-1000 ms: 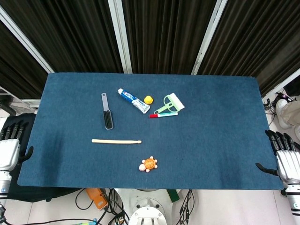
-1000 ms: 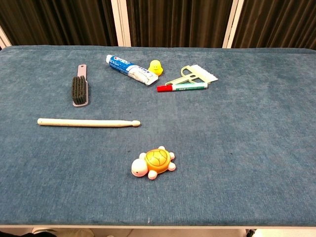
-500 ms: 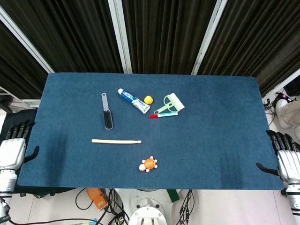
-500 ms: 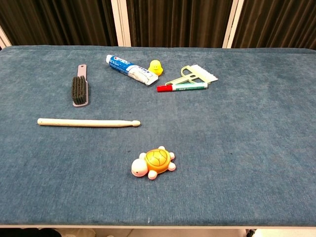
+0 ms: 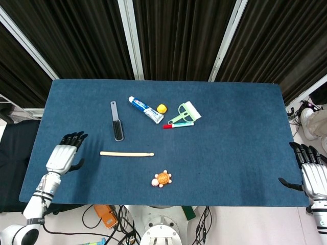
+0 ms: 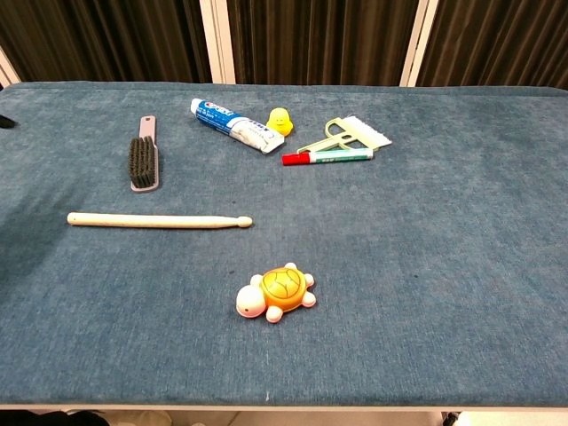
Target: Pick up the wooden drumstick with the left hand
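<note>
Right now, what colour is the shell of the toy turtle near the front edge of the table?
The toy turtle has an orange shell on a pale body, clearest in the chest view.

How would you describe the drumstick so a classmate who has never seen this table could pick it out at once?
On the blue table, look left of centre, below the grey brush and above the toy turtle. The drumstick lies there crosswise: the only long, thin, plain wooden rod.

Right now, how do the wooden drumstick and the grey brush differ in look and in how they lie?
The wooden drumstick is pale, thin and plain, lying left to right across the mat; the grey brush is dark, wider, with bristles, lying roughly front to back. The drumstick is the longer. Both lie flat on the blue mat, untouched by the left hand.
</note>
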`<state>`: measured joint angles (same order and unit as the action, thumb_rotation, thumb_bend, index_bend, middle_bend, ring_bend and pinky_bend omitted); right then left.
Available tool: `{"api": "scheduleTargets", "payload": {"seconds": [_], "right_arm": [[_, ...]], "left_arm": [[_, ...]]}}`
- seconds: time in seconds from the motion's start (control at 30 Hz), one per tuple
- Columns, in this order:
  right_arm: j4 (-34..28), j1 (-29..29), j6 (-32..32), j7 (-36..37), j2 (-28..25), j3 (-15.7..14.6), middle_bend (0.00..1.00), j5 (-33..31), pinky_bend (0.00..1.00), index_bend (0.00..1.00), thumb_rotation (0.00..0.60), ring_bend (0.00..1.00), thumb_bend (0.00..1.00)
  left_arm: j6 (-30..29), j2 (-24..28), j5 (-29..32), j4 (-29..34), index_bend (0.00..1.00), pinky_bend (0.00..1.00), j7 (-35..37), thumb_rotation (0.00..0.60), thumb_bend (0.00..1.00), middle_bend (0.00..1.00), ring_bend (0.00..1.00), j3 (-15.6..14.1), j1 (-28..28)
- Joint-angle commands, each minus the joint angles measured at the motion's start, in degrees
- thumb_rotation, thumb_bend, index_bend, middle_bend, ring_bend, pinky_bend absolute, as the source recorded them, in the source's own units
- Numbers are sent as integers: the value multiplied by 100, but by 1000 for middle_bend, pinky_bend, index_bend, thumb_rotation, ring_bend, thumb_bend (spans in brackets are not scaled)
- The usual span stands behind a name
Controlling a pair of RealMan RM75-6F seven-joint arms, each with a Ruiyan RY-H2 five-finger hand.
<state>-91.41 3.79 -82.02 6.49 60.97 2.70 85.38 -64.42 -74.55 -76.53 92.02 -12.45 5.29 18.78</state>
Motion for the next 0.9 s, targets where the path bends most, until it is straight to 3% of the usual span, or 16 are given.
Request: {"api": "scheduleTargets", "payload": {"seconds": [0.03,0.9], "right_arm": [[0,7,16,-1,-2,-3,135,-5,0,112,600,105,182],[-23,33,97,-15,-20,-11,135,-67,0,114,600,105,181]], "left_arm": [[179,-280,253,109,63,68,-370,600,344,67,0,76,219],[330,-1492,1259,7,269,68,-1559,600,344,296,21,130,865]]}}
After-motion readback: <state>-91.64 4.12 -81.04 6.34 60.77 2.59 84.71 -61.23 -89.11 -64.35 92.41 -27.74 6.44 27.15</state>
